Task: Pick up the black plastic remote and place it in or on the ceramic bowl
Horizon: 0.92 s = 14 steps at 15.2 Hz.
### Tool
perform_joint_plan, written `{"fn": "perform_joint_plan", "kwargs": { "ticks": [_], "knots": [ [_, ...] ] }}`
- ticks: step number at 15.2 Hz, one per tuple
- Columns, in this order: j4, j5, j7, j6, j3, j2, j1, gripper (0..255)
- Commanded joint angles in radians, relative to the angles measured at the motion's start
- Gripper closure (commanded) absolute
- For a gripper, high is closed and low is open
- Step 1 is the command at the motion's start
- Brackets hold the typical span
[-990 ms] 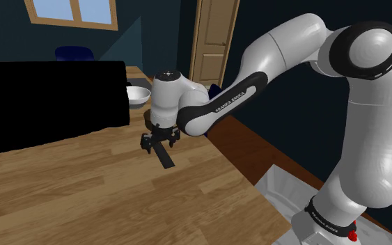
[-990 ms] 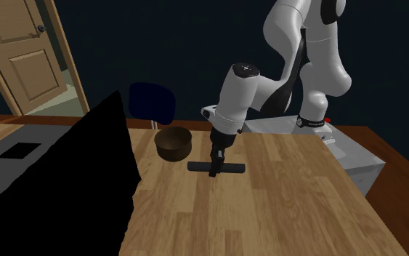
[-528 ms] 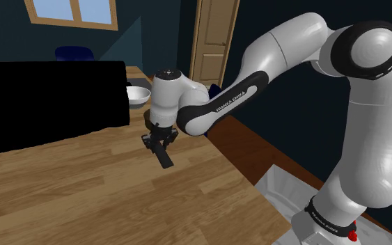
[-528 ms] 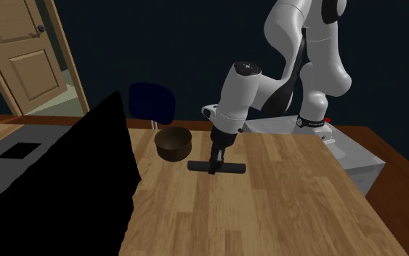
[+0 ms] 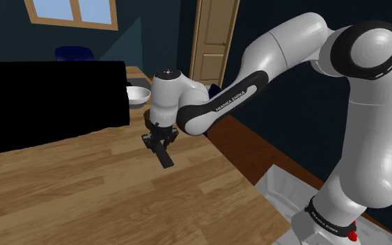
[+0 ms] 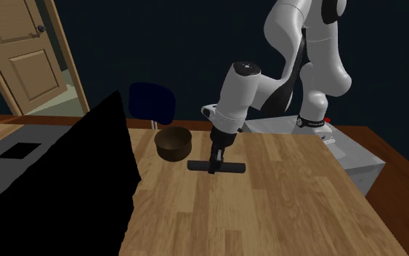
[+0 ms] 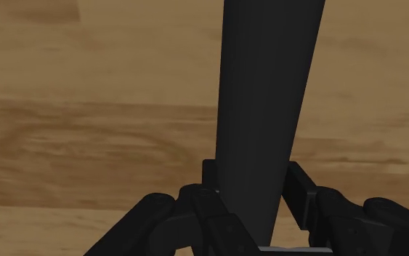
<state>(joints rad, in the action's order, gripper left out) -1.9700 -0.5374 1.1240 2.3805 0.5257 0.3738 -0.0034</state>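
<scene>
The black remote lies lengthwise on the wooden table, a long dark bar in the second exterior view. My gripper points straight down over the middle of it, and its fingers are shut on the remote's sides. In the wrist view the remote runs away from between the two fingertips, which press against it. The bowl sits on the table a short way beyond the remote, away from the stand. It looks dark brown there and in the shoulder view.
A large black area covers the table's side beyond the bowl. A blue chair stands behind the table, near a wooden door. The table edge runs close to the stand.
The fingers stood wide apart around the remote one second ago and have since shut on it. The arm and the remote have hardly moved.
</scene>
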Motion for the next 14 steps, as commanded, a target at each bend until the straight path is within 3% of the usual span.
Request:
{"fn": "perform_joint_plan", "kwargs": {
  "ticks": [1,14],
  "knots": [
    [0.0,0.016,-0.014,-0.017,0.006,-0.011,-0.007,255],
    [0.052,0.121,-0.102,-0.142,0.05,-0.11,-0.038,255]
  ]
}}
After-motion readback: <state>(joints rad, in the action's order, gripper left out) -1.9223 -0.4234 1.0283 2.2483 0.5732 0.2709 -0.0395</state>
